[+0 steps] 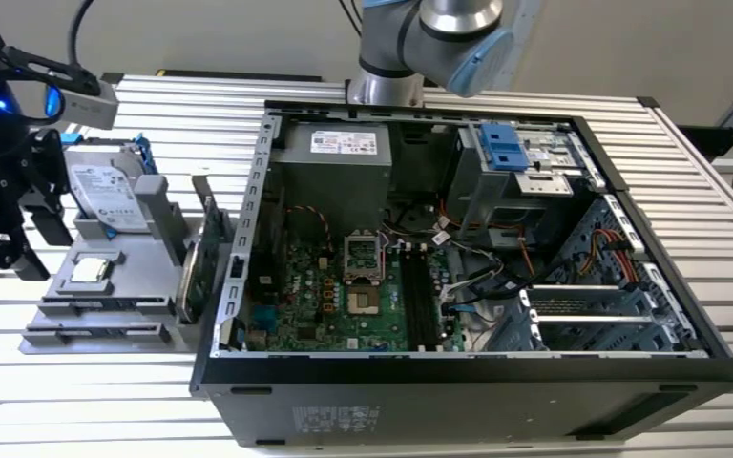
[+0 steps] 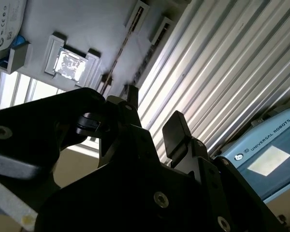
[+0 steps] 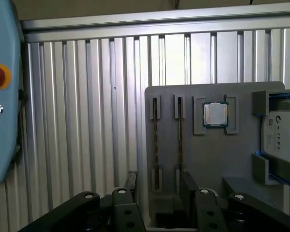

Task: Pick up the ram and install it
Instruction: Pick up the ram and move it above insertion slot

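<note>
Hovering released, empty: end effector (image 3: 158,177); ram (image 3: 155,145) edge-on in holder (image 3: 208,159) beneath. Pick-up step, likely; grasp calls for straddling thin edge squarely.

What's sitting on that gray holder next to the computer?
A square silver chip, a hard drive, and two thin boards standing on edge in slots. Their flat sides are hidden.

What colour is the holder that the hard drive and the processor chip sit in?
Plain grey. The holder shows best in the first wrist view.
</note>
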{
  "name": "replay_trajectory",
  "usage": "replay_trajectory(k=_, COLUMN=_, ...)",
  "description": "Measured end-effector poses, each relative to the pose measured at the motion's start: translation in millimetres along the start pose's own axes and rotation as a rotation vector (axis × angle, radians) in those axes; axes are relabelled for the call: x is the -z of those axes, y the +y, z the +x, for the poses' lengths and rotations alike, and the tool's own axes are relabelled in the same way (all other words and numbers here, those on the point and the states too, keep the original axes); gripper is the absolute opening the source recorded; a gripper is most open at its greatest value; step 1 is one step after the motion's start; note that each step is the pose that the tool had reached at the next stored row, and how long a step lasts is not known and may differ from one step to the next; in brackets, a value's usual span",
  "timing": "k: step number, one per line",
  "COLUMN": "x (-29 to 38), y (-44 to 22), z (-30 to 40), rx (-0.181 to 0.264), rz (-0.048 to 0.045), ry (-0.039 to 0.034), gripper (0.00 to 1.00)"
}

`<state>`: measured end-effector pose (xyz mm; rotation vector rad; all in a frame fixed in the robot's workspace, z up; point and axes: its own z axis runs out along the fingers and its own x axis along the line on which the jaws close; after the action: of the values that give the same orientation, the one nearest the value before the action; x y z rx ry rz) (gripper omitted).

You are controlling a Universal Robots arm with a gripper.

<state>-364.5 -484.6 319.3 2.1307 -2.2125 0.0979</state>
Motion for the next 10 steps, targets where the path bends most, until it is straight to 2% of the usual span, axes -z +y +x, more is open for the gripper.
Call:
replay_trajectory(k=5, x=-3.3, y=0.0, z=-0.3, rx=0.0, rz=0.0003, ry=-0.0002, gripper=1.0)
replay_trajectory(k=8, x=-4.8, y=0.2, z=-0.5, rx=0.0, rz=0.0023, ry=-0.0109, gripper=1.0)
replay_trajectory(k=10, x=-5.9, y=0.3, z=-0.5, rx=0.0, rz=0.0045, ry=-0.0223, gripper=1.0)
